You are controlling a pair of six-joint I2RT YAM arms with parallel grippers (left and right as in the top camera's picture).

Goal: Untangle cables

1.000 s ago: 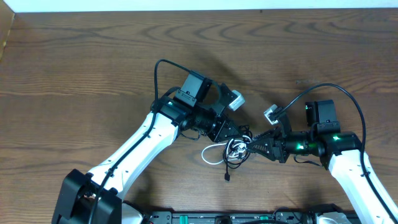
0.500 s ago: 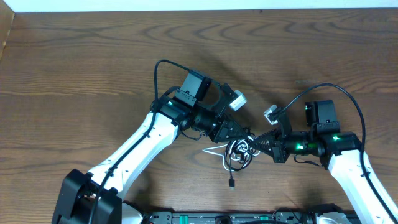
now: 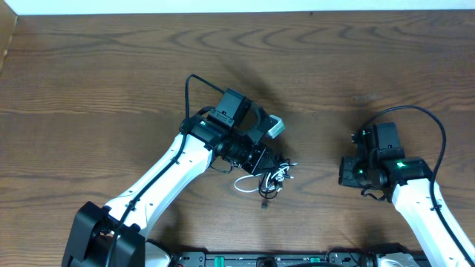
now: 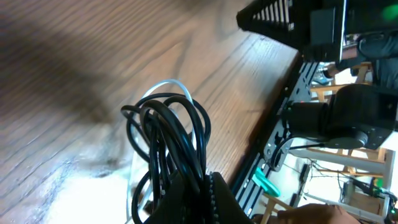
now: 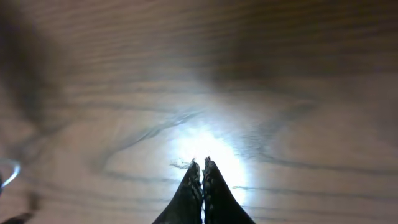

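Note:
The cables are a tangled bundle of a thin black cord (image 3: 273,180) and a thin white cord (image 3: 246,185), held in the air above the table's front middle. My left gripper (image 3: 272,167) is shut on the bundle. In the left wrist view the black loops (image 4: 173,134) run up from between my fingers (image 4: 208,186), with a white loop (image 4: 171,85) behind them. My right gripper (image 3: 347,170) is to the right of the bundle and apart from it. In the right wrist view its fingers (image 5: 201,167) are shut and empty over bare wood.
The wooden table (image 3: 111,81) reaches a white wall at the back. A rail with electronics (image 3: 282,259) runs along the front edge. Thick black robot wires (image 3: 415,119) loop over each arm.
My right gripper has let go of the bundle and pulled back to the right. The bundle has shifted slightly left with my left gripper.

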